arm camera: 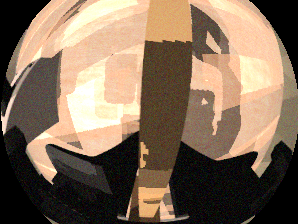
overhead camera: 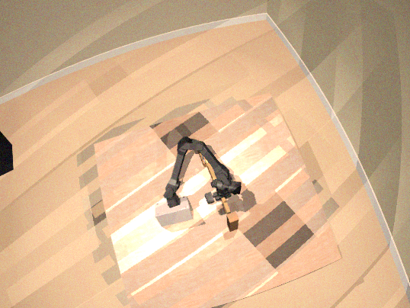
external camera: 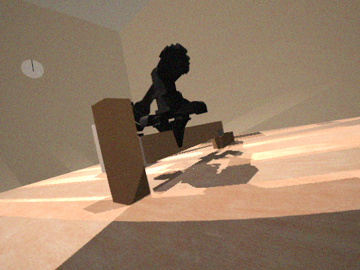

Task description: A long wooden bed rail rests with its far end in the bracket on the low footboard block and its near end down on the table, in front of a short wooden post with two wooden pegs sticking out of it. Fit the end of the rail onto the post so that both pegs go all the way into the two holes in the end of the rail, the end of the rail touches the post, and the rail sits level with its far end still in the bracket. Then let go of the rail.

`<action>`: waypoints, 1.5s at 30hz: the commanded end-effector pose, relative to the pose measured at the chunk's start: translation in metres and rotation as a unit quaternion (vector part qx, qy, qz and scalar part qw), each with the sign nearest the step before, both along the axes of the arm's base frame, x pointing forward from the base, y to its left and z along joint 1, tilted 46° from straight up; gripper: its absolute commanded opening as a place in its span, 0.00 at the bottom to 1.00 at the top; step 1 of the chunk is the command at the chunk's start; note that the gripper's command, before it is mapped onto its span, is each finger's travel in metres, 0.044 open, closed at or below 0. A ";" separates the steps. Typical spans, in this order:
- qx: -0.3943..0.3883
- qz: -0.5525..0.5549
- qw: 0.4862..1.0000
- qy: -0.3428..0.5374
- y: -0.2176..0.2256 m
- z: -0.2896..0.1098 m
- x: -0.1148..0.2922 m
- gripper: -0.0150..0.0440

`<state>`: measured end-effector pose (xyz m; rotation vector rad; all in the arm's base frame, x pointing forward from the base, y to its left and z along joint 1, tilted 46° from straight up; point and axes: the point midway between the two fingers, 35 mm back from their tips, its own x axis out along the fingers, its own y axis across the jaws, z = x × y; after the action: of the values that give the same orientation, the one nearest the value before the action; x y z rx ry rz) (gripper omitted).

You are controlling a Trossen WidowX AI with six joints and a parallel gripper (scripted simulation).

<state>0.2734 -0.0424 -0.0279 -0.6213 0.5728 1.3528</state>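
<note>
The long wooden rail [overhead camera: 226, 206] [external camera: 204, 132] [arm camera: 167, 90] is held with its near part raised off the table. Its far end is at the bracket [external camera: 220, 133] on the low footboard block [external camera: 225, 140]. My gripper [overhead camera: 221, 194] [external camera: 180, 140] [arm camera: 153, 135] is shut on the rail, nearer its post end, with one finger down each side. The brown post [overhead camera: 232, 222] [external camera: 118, 147] stands upright at the rail's near end and hides that end in the exterior view. The pegs and holes are hidden, so I cannot tell whether they are engaged or whether the end touches the post.
The pale box [overhead camera: 174, 213] under the arm's base stands to the left of the rail in the top view. The arm [overhead camera: 215, 162] reaches over from it in a high bend. The arm's shadow [external camera: 221, 175] falls on the table beside the rail.
</note>
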 end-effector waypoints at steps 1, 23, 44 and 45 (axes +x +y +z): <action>0.000 -0.002 1.000 0.001 -0.001 0.001 -0.001 0.25; 0.000 -0.002 1.000 0.001 -0.001 0.000 -0.001 0.25; 0.000 -0.002 1.000 0.001 -0.007 -0.003 -0.001 0.25; 0.000 -0.002 1.000 0.001 -0.007 -0.003 -0.001 0.25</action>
<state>0.2716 -0.0460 -0.0319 -0.6151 0.5772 1.3579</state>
